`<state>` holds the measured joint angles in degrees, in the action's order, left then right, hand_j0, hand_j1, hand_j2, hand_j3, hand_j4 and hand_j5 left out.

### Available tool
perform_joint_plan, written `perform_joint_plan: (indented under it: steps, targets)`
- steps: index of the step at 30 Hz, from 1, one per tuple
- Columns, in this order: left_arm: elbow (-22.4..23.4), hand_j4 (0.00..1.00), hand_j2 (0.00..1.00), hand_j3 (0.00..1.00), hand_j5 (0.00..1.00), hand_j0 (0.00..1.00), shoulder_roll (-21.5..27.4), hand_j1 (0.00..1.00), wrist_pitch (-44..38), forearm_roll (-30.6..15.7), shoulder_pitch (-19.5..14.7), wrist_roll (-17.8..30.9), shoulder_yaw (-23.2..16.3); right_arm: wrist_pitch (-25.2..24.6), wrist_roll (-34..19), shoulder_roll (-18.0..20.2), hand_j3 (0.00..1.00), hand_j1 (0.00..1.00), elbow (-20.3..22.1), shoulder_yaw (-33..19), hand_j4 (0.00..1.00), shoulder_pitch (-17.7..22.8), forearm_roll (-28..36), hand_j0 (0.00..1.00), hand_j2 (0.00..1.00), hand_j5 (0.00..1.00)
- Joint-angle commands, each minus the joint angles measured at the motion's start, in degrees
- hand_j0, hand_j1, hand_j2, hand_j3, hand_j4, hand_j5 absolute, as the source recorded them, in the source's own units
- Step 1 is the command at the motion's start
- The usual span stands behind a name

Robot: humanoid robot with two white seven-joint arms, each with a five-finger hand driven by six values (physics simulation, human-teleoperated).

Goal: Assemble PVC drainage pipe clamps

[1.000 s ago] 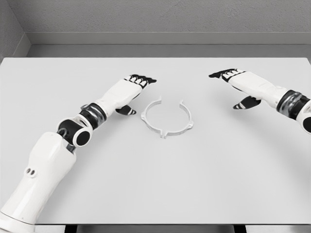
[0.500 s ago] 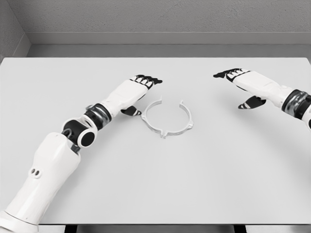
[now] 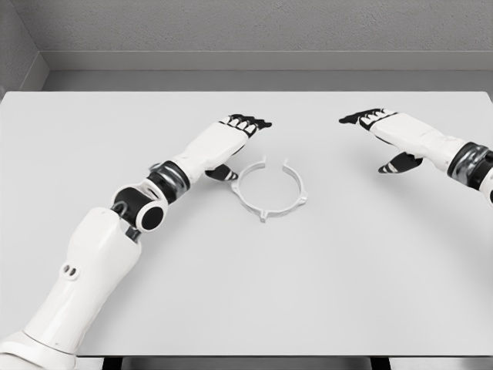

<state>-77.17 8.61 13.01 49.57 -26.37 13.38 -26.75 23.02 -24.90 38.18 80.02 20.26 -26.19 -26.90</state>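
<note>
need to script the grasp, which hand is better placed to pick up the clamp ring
Left. The left hand hovers right beside the clamp ring, its thumb almost at the ring's left edge, fingers open. The right hand is open too, but sits well off to the ring's right.

Clamp ring (image 3: 269,190) between hands, on table (image 3: 246,293)

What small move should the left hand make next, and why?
Probably shift the left hand slightly back left, away from the clamp ring, still open. The fingers are open and hold nothing, the thumb sits just beside the ring's left edge, and the ring lies flat on the table. The right hand hovers apart, also open.
</note>
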Motion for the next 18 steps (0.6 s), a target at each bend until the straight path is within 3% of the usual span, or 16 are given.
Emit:
perform_joint_plan:
  steps: [1,9,18]
  targets:
    - [-0.1,1.0,1.0,1.0,1.0,1.0,-0.3,1.0,-0.1,-0.2,0.0,0.0,0.0,-0.1,0.0,0.1,1.0,1.0,0.1,0.0,1.0,0.0,0.3,1.0,1.0,1.0]
    - [0.0,1.0,1.0,1.0,1.0,1.0,0.2,1.0,0.0,-0.6,-0.2,0.0,3.3,-0.1,0.0,0.1,1.0,1.0,0.0,0.0,1.0,-0.1,0.3,1.0,1.0,1.0]
    - [-2.2,1.0,1.0,1.0,1.0,1.0,3.3,1.0,0.4,-2.0,1.5,-0.1,3.2,-0.1,-0.1,0.2,1.0,1.0,0.2,0.6,1.0,-0.3,0.5,1.0,1.0,1.0]
